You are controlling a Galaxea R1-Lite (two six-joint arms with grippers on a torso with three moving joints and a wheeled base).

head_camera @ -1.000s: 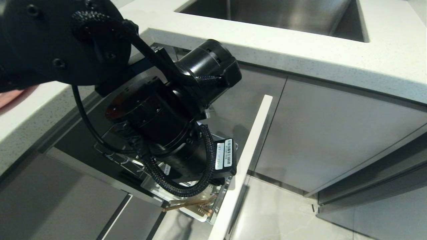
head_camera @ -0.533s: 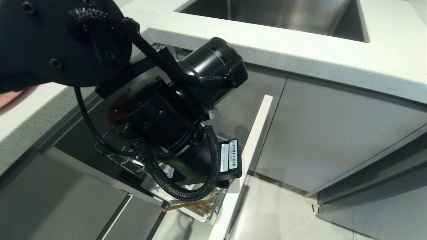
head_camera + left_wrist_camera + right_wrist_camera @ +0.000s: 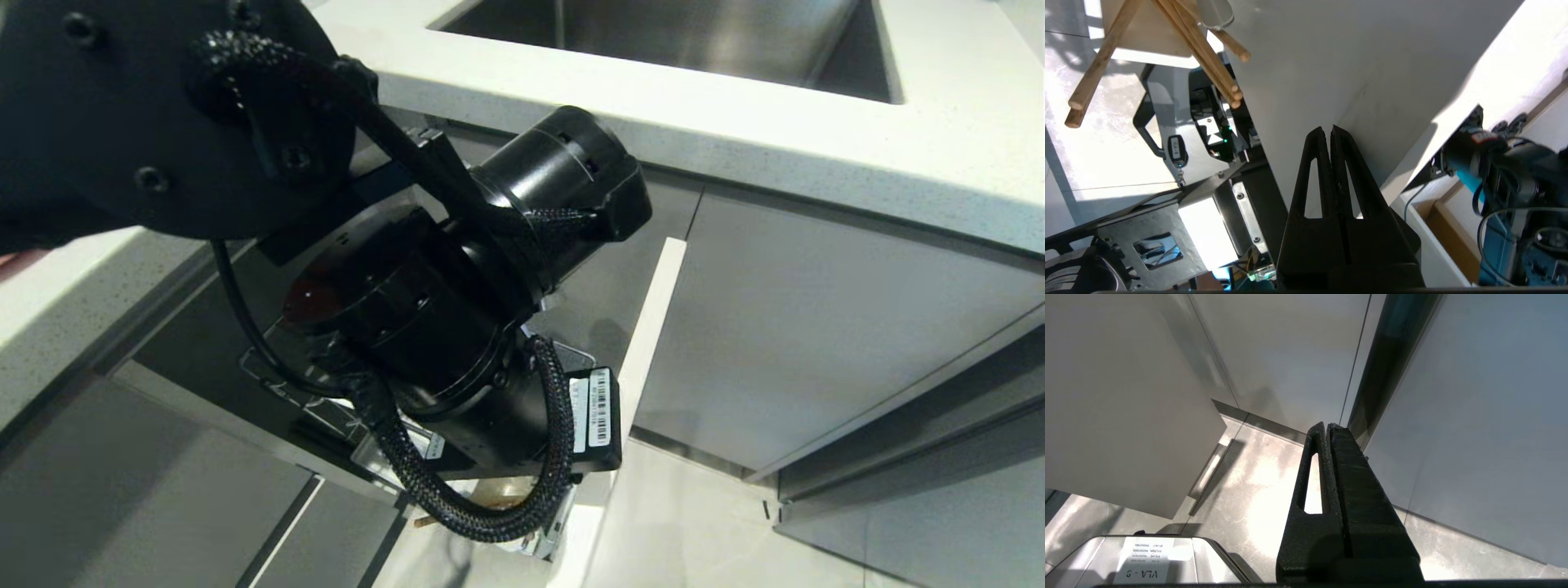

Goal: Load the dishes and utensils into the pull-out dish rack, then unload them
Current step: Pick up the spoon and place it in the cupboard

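The pull-out dish rack stands pulled out under the counter; its tall white front panel and a strip of its chrome wire edge show past my left arm, which covers the rest. My left gripper is shut with nothing in it, its tips close up to the white panel. Light wooden chopsticks lean out of the white cutlery cup beside it; one tip shows in the head view. The dishes and the spoon are hidden. My right gripper hangs shut and parked over the floor.
A steel sink is set in the white speckled countertop above the rack. Grey cabinet fronts stand to the right, pale floor tiles below. My own base with a key fob lies under the left gripper.
My left arm has swung right and down, now covering most of the chopsticks in the head view. The rack's front panel has shifted slightly to the right. The left gripper stays shut.
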